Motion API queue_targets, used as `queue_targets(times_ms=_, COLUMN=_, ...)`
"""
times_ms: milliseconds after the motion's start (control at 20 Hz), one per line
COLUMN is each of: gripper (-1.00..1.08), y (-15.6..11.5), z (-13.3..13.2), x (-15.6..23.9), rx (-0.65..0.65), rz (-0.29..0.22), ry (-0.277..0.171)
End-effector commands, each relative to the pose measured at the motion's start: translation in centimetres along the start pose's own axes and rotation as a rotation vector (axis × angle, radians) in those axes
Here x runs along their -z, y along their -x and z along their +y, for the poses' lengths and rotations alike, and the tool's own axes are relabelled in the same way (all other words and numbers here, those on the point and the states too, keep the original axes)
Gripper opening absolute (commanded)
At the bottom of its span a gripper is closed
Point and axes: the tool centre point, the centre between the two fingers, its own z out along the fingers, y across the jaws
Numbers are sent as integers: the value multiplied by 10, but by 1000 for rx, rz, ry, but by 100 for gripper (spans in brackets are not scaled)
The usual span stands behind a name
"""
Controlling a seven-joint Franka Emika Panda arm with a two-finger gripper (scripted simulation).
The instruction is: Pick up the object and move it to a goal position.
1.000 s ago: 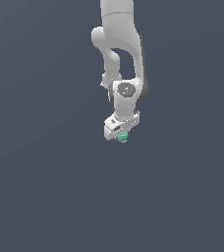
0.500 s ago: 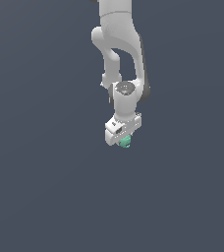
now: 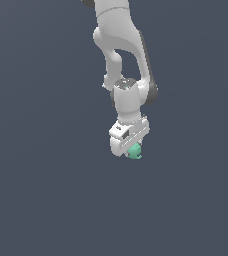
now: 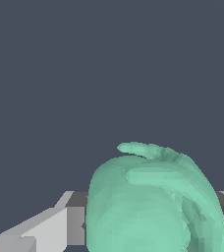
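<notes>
We have the claw [image 3: 133, 150] closed on the green lump [image 3: 134, 152], which sits between its fingers [image 4: 75, 219], so we judge the carry is underway; next comes holding firm to the goal.

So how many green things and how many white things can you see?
Green: 1, the object held under the gripper.
White: 1, the robot arm with that gripper.
Total: 2.
</notes>
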Motion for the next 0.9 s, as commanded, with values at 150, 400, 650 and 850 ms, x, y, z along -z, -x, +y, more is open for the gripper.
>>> queue_targets(times_ms=150, gripper=-100, y=-45, z=17, x=21, rx=70, rz=137, ry=24)
queue_targets(times_ms=400, gripper=-100, y=-79, z=28, x=42, rx=125, rz=246, ry=42)
queue_targets(times_ms=650, gripper=-100, y=-109, z=36, x=65, rx=177, rz=347, ry=59)
queue_targets(times_ms=850, gripper=-100, y=-131, z=41, x=86, rx=217, rz=426, ry=72)
